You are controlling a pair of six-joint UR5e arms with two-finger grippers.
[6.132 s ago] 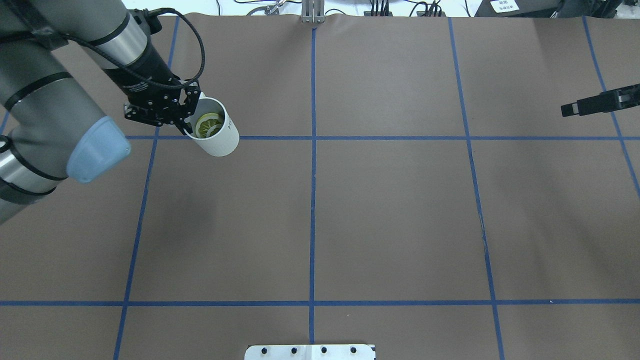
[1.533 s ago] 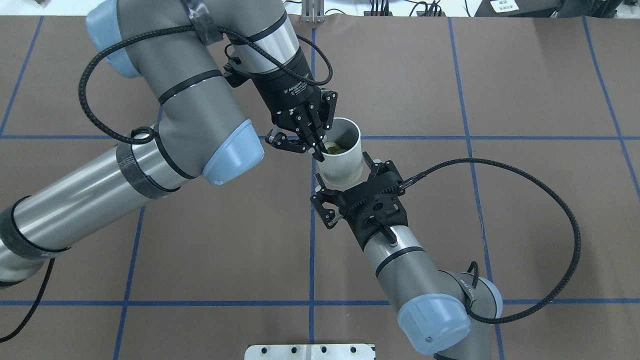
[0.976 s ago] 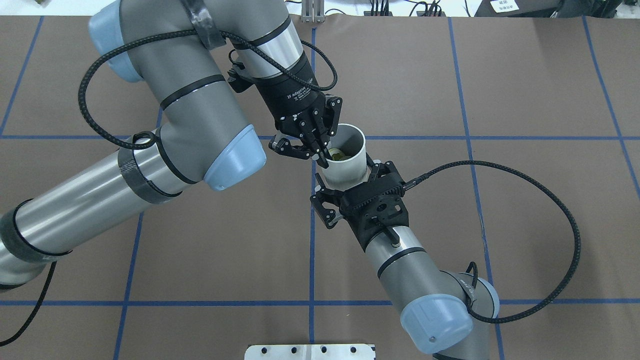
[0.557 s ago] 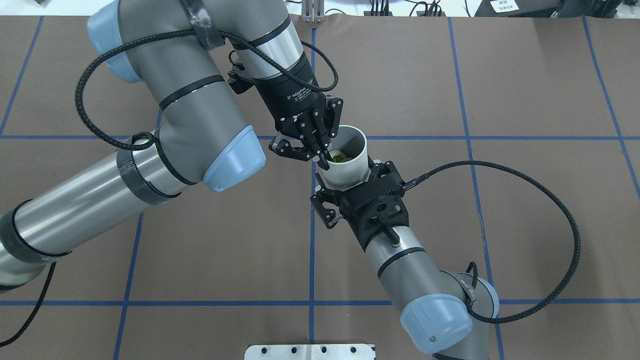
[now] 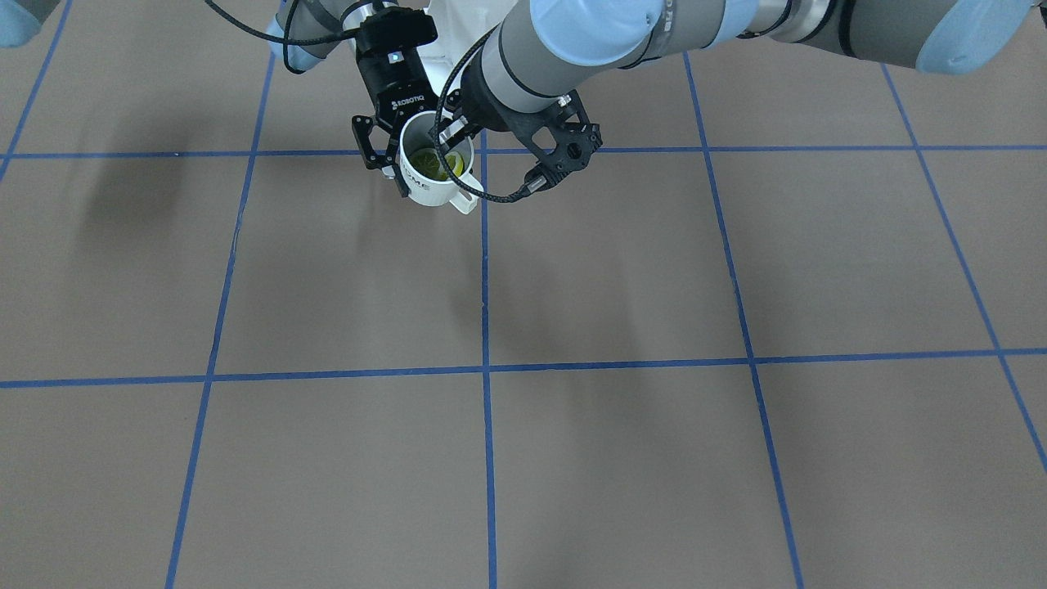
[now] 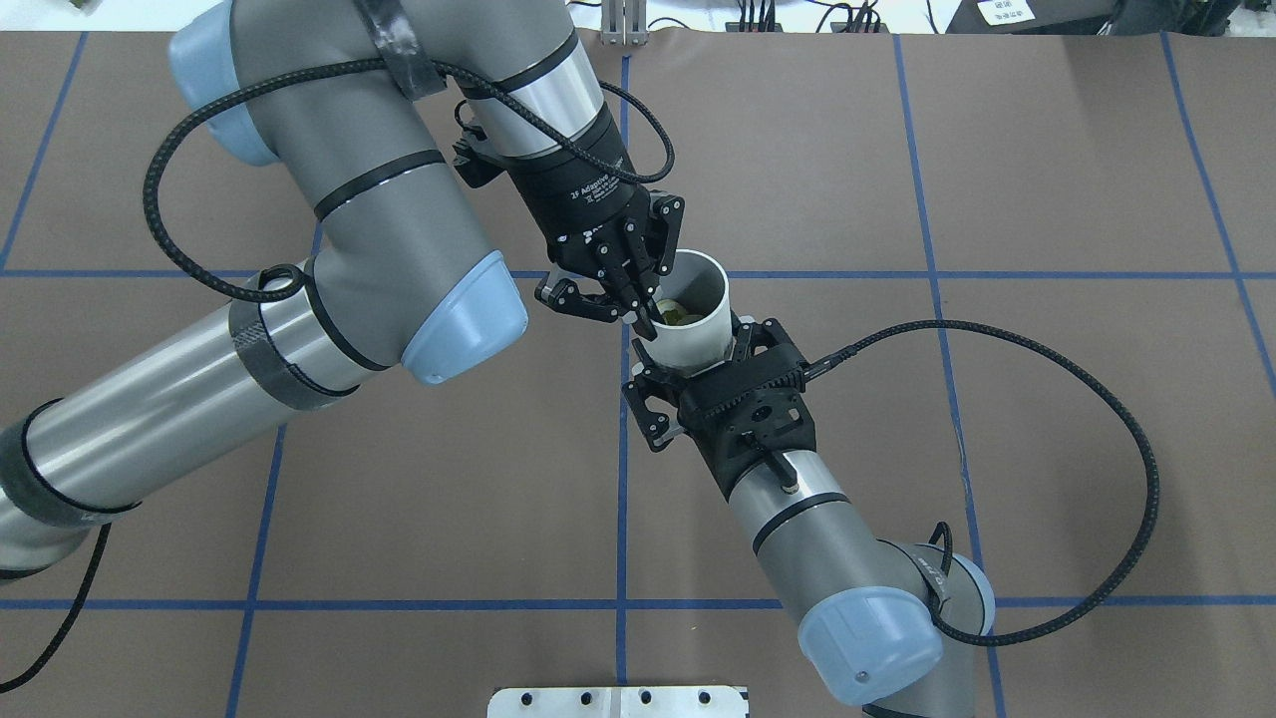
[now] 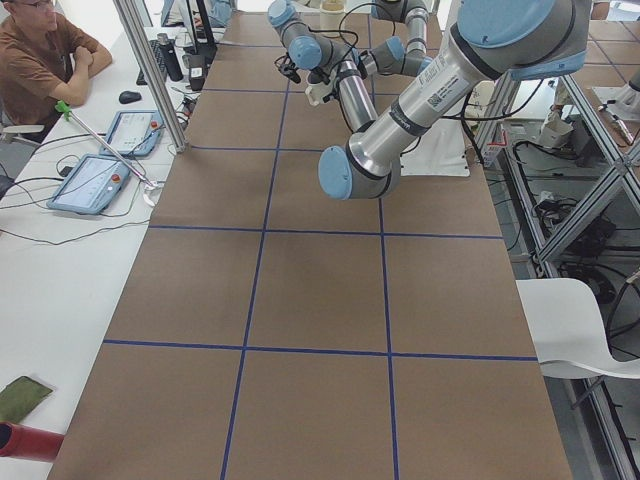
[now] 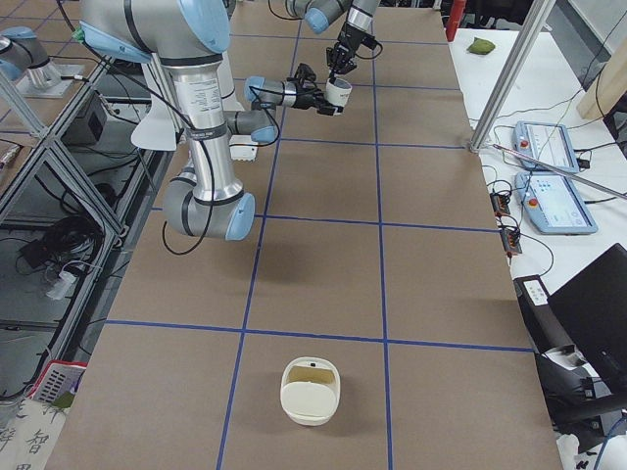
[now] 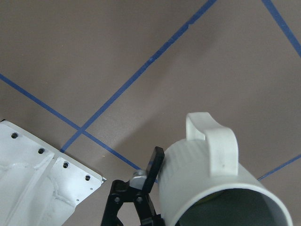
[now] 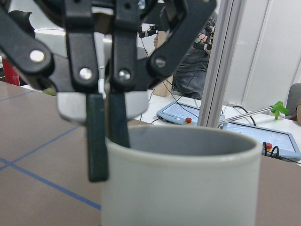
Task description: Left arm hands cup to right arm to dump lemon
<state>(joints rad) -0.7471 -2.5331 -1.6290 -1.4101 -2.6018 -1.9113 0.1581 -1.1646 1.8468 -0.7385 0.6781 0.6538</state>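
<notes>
The white cup (image 6: 695, 337) hangs upright in the air above the table's middle, handle (image 5: 463, 201) toward the operators' side. The lemon (image 6: 674, 313) slice lies inside it and also shows in the front view (image 5: 433, 164). My left gripper (image 6: 644, 319) is shut on the cup's rim, with one finger inside and one outside (image 10: 96, 141). My right gripper (image 6: 694, 357) is open, with its jaws on either side of the cup's lower body, close to the wall. One right finger (image 5: 401, 178) lies along the cup's side. The lower middle of the right wrist view is filled by the cup (image 10: 183, 183).
A cream bin (image 8: 311, 391) stands on the table toward the robot's right end. A white metal plate (image 6: 618, 701) sits at the table's near edge. Control tablets (image 8: 549, 176) lie on a side bench. A seated operator (image 7: 40, 60) is beyond the table.
The left arm has carried the cup from the table's left to the middle, and the right arm has come in. In the last second the right gripper began to close around the cup's body.
</notes>
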